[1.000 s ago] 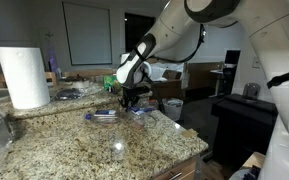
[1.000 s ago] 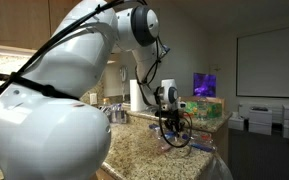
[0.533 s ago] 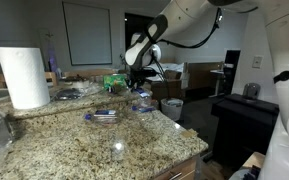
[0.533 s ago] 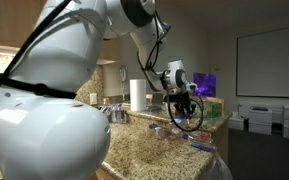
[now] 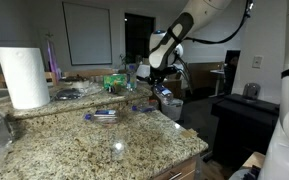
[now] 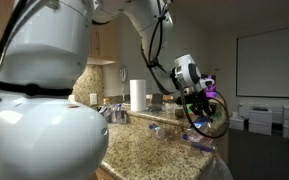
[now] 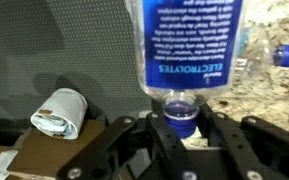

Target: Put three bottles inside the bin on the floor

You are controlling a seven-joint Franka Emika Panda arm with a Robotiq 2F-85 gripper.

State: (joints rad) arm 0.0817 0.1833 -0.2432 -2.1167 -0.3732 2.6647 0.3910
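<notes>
The tool point(image 7: 181, 122) is clenched on the neck of the held bottle point(image 7: 184, 45), a finger either side of its blue cap (the label reads upside down in the wrist view). On one side of the tool lies the speckled granite surface point(image 7: 269, 40), its edge running right by the held bottle, and a clear bottle with a blue cap point(image 7: 284, 54) lies on it. On the other side, off the surface, is dark grey ground with a pale bin with litter in it. In an exterior view a loose bottle point(image 5: 102, 115) lies on the surface behind the tool, with the paper-towel roll point(image 5: 24, 77) farther back. The bin point(image 5: 171, 106) sits below, and open air surrounds the tool. A second ago the tool was low over the surface. It has since risen and swung out to the edge.
</notes>
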